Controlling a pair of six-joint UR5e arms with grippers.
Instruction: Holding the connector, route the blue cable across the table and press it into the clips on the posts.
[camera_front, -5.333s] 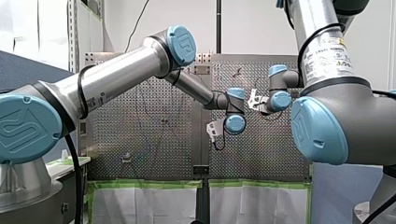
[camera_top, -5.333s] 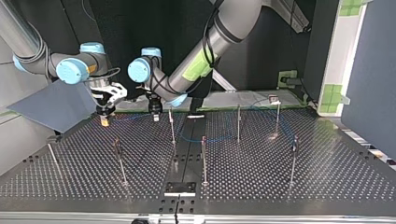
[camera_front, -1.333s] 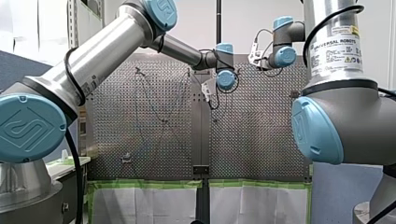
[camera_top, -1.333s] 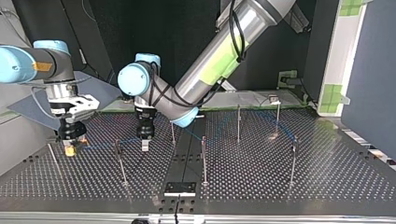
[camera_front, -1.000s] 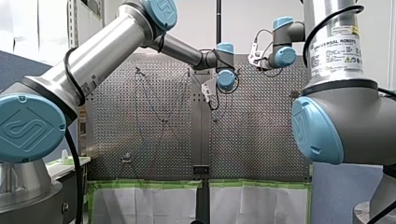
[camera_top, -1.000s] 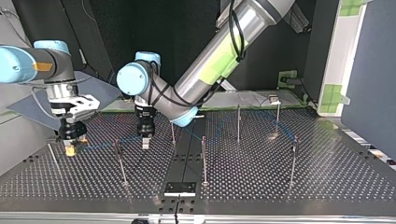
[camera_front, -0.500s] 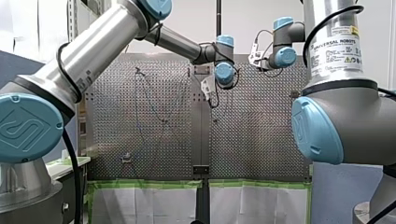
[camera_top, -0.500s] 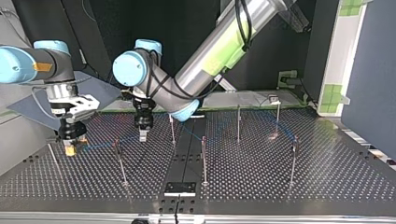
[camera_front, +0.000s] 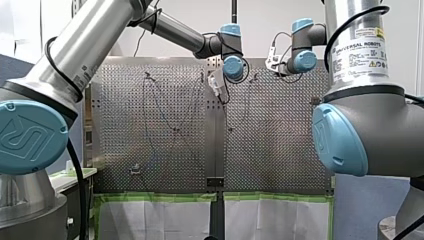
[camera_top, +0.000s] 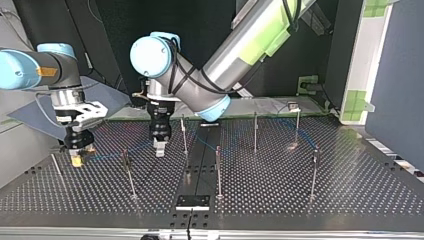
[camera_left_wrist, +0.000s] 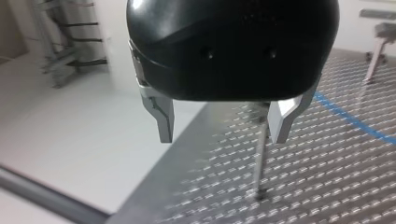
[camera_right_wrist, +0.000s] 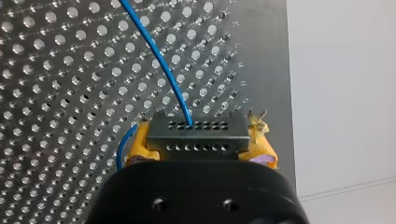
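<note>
My right gripper clamps its yellow-padded fingers on the dark connector, high over the perforated counter at the top view's left. The blue cable leaves the connector and runs across the counter past a post. Farther in, my left gripper hangs with its metal fingers spread and empty.

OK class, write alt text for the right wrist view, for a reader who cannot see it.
The right claw clamps a dark connector between its yellow pads. A blue cable leaves the connector's face and curves away over the perforated table.
</note>
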